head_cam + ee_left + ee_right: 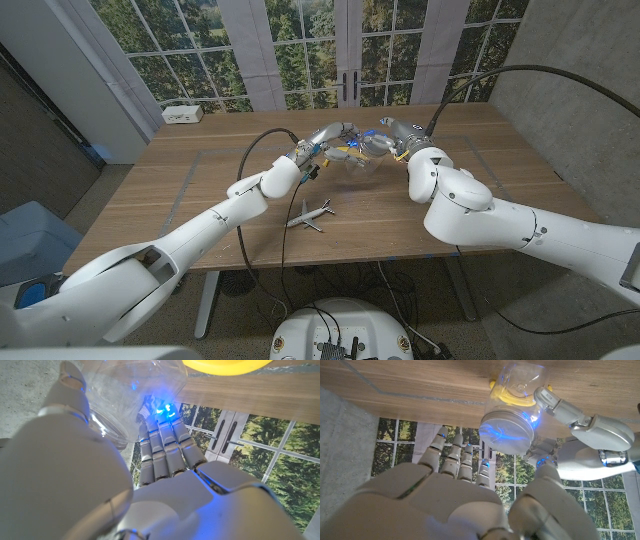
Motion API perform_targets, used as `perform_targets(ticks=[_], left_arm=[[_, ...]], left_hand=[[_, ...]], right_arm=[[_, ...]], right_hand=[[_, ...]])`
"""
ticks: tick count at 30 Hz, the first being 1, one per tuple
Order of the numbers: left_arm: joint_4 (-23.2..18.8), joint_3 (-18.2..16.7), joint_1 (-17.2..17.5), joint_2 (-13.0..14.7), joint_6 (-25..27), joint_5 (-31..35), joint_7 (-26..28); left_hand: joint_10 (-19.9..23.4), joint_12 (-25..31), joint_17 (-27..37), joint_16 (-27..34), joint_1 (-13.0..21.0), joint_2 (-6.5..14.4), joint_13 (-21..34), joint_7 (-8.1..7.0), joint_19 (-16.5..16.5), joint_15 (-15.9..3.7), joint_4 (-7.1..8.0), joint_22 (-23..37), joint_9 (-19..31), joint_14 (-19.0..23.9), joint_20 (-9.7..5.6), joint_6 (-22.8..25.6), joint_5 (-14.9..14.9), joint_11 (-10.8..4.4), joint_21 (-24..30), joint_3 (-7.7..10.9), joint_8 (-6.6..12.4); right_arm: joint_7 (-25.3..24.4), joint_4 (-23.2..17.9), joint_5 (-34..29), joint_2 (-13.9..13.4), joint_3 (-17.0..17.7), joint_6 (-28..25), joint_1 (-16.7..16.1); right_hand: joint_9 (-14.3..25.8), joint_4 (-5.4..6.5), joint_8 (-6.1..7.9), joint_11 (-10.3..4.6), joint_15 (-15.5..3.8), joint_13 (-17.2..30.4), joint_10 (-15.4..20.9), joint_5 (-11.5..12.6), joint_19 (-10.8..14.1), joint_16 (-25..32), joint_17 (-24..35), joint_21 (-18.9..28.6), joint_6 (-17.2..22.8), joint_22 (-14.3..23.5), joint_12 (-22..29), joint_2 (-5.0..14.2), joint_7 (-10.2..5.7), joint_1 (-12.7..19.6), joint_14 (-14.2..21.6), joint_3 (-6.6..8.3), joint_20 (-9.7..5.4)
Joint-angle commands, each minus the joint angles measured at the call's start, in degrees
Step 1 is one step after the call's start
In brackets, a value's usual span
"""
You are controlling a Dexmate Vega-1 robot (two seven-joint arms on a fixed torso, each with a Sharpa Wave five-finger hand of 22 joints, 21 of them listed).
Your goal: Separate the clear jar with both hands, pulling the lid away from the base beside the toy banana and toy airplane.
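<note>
Clear jar (365, 160) held above the table's far middle, between both hands. Left hand (322, 140) grips it, thumb and fingers wrapped around the wall. Right hand (392, 135) has fingers apart, reaching toward the lid end; whether they touch it, cannot tell. Jar looks light, thin, slick plastic, likely to flex: take base and lid around their rims, squeezing gently. Toy banana (350, 146) sits just behind; toy airplane (310, 214) lies nearer on the table (200, 190).
</note>
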Motion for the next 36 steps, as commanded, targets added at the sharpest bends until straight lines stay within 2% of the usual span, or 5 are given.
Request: perform_targets(ticks=[1,15,25,32,36], left_arm=[[0.9,0.4,-0.6,-0.4,-0.3,0.0,-0.2],[0.4,0.5,-0.6,-0.2,-0.1,0.0,-0.3],[0.6,0.3,-0.6,-0.2,-0.6,-0.7,-0.7],[1.3,0.2,-0.9,-0.3,-1.4,-0.9,-0.6],[1.6,0.2,-0.9,-0.3,-1.8,-1.0,-0.6]], left_hand=[[20.2,7.1,11.9,-0.1,12.4,13.0,33.1,-13.98,0.0,-17.02,-0.11,0.1,13.7,8.8,-3.3,14.5,24.9,-16.91,0.5,0.24,13.47],[20.3,6.8,12.1,-0.5,12.4,13.0,33.2,-13.98,-0.2,-17.02,-0.09,-0.1,14.1,8.9,-3.34,14.6,25.4,-16.9,1.2,0.01,13.07],[20.4,6.7,12.3,-0.7,12.4,13.0,33.3,-13.99,-0.4,-17.02,-0.07,-0.2,14.3,9.0,-3.32,14.8,25.7,-16.9,1.6,-0.13,12.82],[20.5,6.6,12.3,-0.9,12.3,13.0,33.4,-14.04,-0.6,-17.03,-0.07,-0.2,14.5,9.1,-3.34,14.8,25.8,-16.9,1.9,-0.23,12.63],[20.5,6.6,12.3,-1.0,12.3,13.0,33.5,-14.06,-0.6,-17.03,-0.07,-0.3,14.5,9.1,-3.36,14.9,25.9,-16.9,2.1,-0.26,12.55]], right_arm=[[5.5,1.5,-3.9,1.0,-1.3,-0.6,1.4],[8.9,2.8,-5.9,1.6,-3.5,-0.6,3.3],[7.2,4.0,-5.1,2.1,-4.8,-0.6,4.2],[2.5,4.1,-2.3,1.8,-5.0,0.3,4.3],[0.4,4.3,-1.1,1.4,-4.9,1.7,4.2]], right_hand=[[0.1,-0.19,0.18,0.1,0.08,0.3,0.4,0.2,0.6,0.3,0.3,0.5,0.0,0.2,0.3,0.49,-0.37,0.0,0.6,0.08,0.23],[0.2,-0.08,0.81,0.31,-0.18,0.6,1.2,0.3,1.3,0.9,0.8,0.8,0.9,0.2,0.7,0.44,-0.48,0.6,1.6,-0.06,0.28],[0.3,-0.91,2.18,-1.08,-2.27,1.4,4.9,0.6,5.0,3.3,2.1,2.2,3.8,0.2,2.4,0.96,-1.18,5.5,6.0,1.06,-0.53],[0.3,-0.85,3.77,-2.45,-4.07,2.6,9.5,0.8,7.9,5.9,3.5,3.3,8.5,0.3,4.4,1.58,-3.28,9.7,9.9,1.75,-1.63],[0.5,-0.81,5.86,-3.83,-5.43,3.6,12.7,1.0,8.9,7.6,4.8,3.7,14.1,0.4,5.9,2.04,-3.71,12.7,11.9,2.02,-2.42]])
